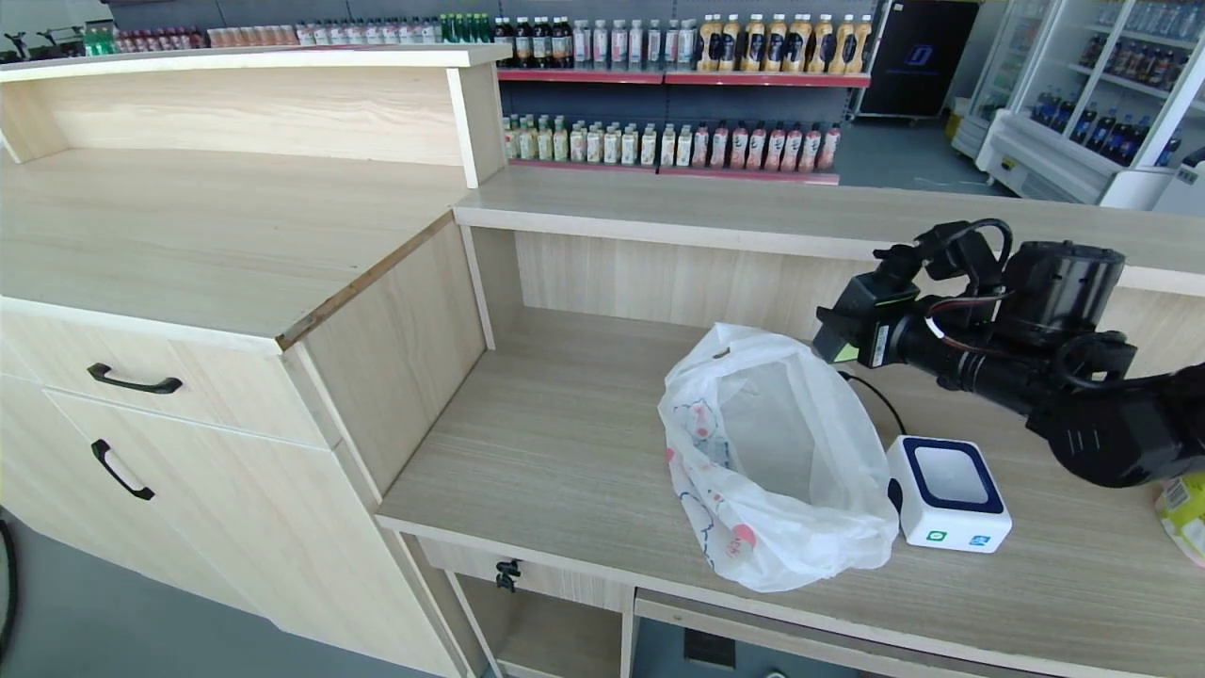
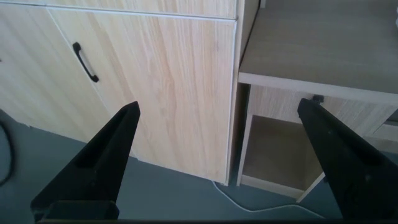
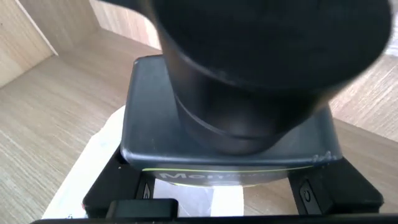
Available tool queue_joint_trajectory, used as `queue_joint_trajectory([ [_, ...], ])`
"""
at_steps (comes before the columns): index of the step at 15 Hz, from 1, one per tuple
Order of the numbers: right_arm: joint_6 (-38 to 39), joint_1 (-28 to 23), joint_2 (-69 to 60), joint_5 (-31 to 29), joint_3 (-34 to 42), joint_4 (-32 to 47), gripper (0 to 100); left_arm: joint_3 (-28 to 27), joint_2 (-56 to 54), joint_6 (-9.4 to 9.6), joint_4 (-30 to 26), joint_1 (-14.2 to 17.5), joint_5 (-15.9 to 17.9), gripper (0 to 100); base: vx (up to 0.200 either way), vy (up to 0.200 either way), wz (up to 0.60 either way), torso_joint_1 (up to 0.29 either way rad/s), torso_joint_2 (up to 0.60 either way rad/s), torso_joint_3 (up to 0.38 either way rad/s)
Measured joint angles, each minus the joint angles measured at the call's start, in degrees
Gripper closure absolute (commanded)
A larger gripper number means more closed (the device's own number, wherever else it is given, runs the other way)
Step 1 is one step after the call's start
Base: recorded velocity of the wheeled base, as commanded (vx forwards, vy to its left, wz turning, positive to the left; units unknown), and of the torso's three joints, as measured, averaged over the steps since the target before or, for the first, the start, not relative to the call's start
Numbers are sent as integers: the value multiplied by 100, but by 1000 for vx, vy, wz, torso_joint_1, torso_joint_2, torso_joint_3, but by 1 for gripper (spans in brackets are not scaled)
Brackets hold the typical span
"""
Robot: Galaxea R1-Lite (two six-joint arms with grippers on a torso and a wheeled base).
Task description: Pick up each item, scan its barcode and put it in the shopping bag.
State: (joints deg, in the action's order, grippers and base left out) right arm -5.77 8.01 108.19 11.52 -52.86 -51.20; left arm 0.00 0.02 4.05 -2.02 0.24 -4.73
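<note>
A white plastic shopping bag point(image 1: 772, 461) stands open on the lower counter. Just above its far right rim, my right gripper point(image 1: 861, 331) is shut on a dark box point(image 1: 847, 325) with a green stripe. In the right wrist view the dark box point(image 3: 230, 146) lies across the jaws, with the bag point(image 3: 93, 168) beneath it. A white barcode scanner point(image 1: 946, 490) with a blue-rimmed window sits right of the bag. My left gripper point(image 2: 217, 162) hangs open low beside the cabinet front, holding nothing.
A yellow-green packet point(image 1: 1184, 513) lies at the right edge of the counter. A raised counter point(image 1: 216, 235) with a side wall stands left of the bag. Cabinet doors with black handles point(image 2: 86, 62) and an open shelf point(image 2: 280, 149) lie below.
</note>
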Motion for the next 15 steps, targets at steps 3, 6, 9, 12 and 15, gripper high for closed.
queue_joint_trajectory([
  [3,-2,-13,518,736,-6,-335,100,0,0,2,0,2,0,0,0,0,0,0,0,0],
  [6,-83,12,887,875,51,-446,100,0,0,0,0,5,0,0,0,0,0,0,0,0],
  [9,-138,28,1182,886,221,-769,100,0,0,2,2,5,0,0,0,0,0,0,0,0],
  [12,-151,20,1488,1037,280,-1101,100,0,0,2,0,5,0,0,0,0,0,0,0,0],
  [15,-354,30,1716,1130,280,-1140,100,0,0,5,2,5,0,0,0,0,0,0,0,0],
])
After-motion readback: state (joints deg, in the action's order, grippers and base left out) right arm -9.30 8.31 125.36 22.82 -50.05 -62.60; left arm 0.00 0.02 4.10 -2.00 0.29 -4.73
